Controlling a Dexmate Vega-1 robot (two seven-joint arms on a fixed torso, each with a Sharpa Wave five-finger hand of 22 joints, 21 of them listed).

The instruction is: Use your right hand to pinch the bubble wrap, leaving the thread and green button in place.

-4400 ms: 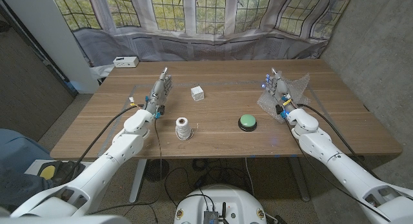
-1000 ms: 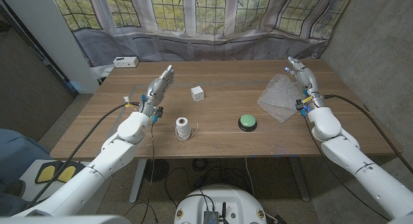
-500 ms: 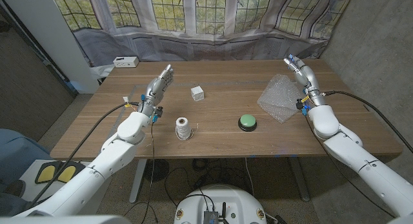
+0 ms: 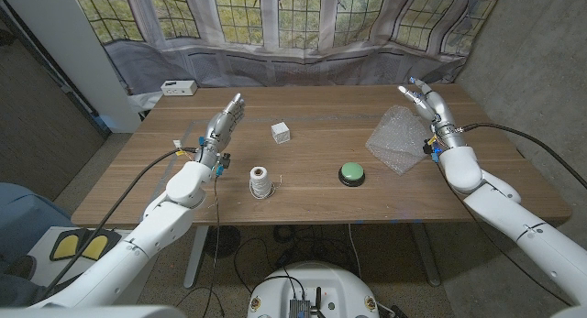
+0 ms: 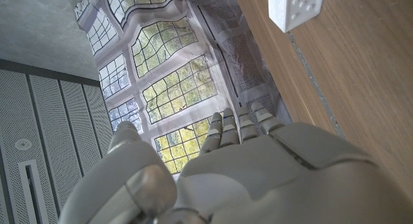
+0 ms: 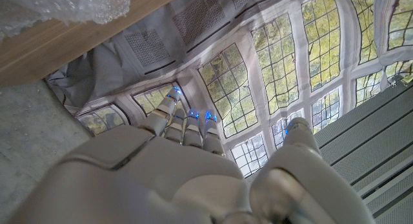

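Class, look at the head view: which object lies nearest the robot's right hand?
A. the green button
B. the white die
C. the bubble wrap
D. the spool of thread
C: the bubble wrap lies just beside the right hand, while the other three sit farther toward the table's middle.

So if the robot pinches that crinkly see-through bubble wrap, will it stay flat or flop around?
The crinkly clear bubble wrap sheet already lies rumpled on the wooden table, so it will probably droop and fold when lifted. It looks thin and airy, so likely very light. A push might slide the whole sheet. The right hand hovers open beside it.
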